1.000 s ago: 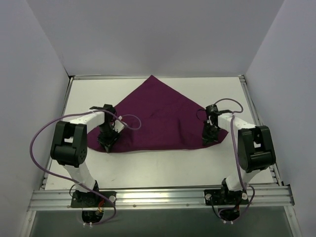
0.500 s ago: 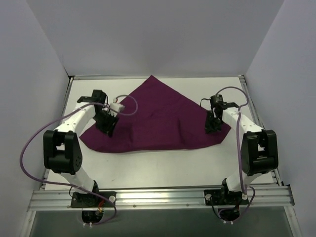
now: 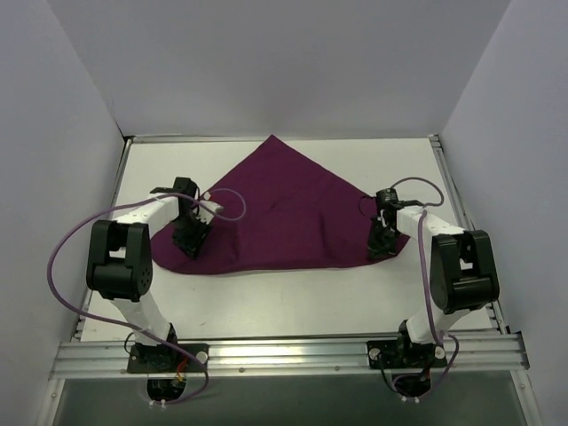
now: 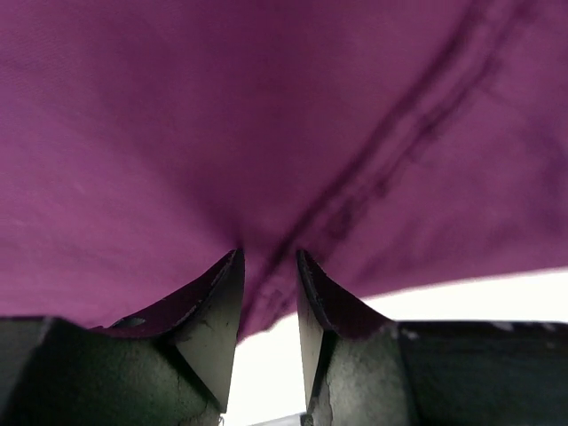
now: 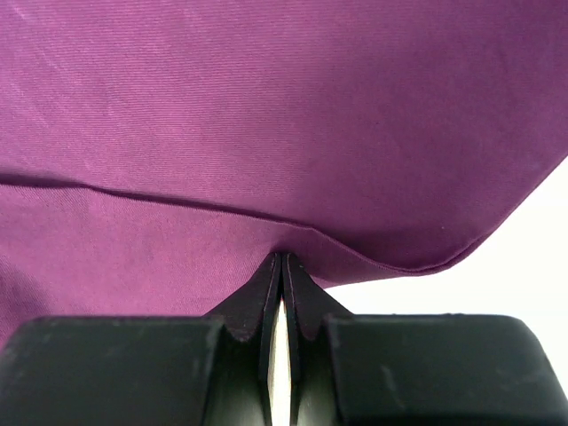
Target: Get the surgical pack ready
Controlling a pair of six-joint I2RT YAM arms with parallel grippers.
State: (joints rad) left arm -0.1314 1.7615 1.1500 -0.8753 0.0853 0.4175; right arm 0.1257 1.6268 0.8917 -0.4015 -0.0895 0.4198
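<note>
Arms bent low; left claw (image 3: pixel 190 248) part open over the cloth, right claw (image 3: pixel 380 250) shut at the cloth's edge.

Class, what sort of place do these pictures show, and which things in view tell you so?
Probably a robot lab test cell: a white table boxed in by plain walls, a left arm and right arm bolted to a metal rail, and one cloth laid out.

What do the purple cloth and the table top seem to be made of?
Purple cloth: probably woven fabric, matte; fine weave lines and a stitched hem show. Table top: smooth white board, perhaps laminate or painted; the look leaves it open.
</note>
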